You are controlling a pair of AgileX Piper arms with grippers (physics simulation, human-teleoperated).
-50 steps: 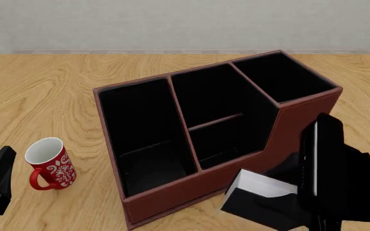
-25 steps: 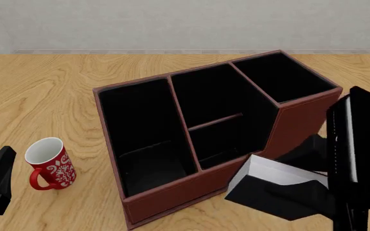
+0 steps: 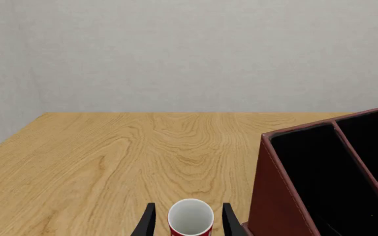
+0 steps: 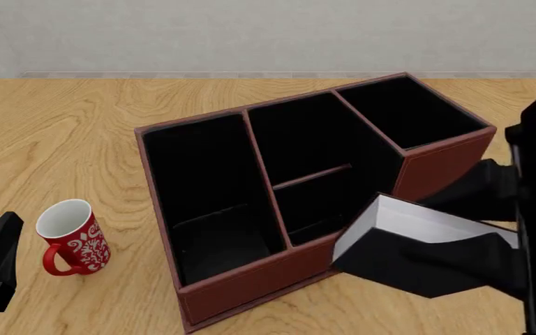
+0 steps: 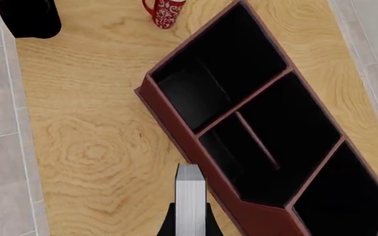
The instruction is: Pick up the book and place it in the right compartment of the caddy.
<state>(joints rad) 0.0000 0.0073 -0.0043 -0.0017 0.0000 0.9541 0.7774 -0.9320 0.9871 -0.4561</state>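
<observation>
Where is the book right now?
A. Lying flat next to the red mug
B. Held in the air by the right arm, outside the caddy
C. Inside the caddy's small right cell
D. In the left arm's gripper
B: the right gripper clamps the book, lifted outside the caddy; the right compartment holds nothing.

No readable text, labels, brands, numbers or signs in any view. Mug left of the caddy has a white swirl pattern on red, decorative only, no letters. Book at the caddy's near right corner shows plain black cover and blank white page edges. Caddy walls unmarked.
</observation>
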